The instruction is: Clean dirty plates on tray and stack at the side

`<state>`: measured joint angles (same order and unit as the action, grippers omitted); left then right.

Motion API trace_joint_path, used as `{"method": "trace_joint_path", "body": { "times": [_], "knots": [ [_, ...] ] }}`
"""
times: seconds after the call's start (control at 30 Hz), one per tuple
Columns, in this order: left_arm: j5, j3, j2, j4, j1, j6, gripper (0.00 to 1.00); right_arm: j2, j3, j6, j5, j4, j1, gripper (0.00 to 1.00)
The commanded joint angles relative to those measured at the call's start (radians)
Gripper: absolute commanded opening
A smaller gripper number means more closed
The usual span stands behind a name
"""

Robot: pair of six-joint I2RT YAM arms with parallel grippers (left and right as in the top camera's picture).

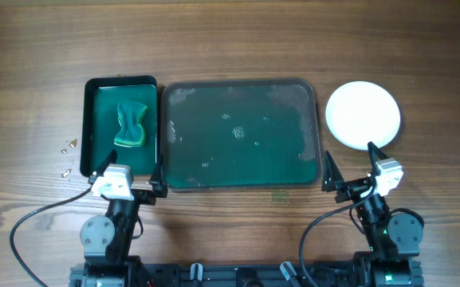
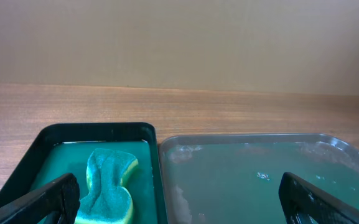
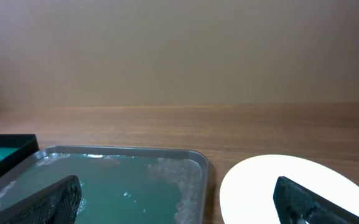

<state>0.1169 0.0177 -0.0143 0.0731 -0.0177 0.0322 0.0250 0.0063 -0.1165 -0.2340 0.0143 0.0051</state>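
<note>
The large green tray lies at the table's middle, wet and foamy, with no plate on it; it also shows in the left wrist view and the right wrist view. White plates sit stacked right of the tray, also in the right wrist view; how many plates I cannot tell. My left gripper is open and empty at the near edge, over the near end of the sponge tray. My right gripper is open and empty, just near of the plates.
A smaller, deeper green sponge tray stands left of the large tray, holding a green-and-yellow sponge. Small crumbs lie on the wood to its left.
</note>
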Motion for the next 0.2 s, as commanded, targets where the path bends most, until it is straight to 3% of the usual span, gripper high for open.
{"method": "trace_joint_path", "body": {
  "times": [0.0,0.17],
  "knots": [
    [-0.017,-0.011,0.008,-0.006,-0.004,0.013,1.0,-0.006,-0.001,-0.018,0.01,0.003,0.005,1.0],
    [-0.017,-0.011,0.008,-0.006,-0.004,0.013,1.0,-0.006,-0.001,-0.017,0.01,0.003,0.005,1.0]
  ]
}}
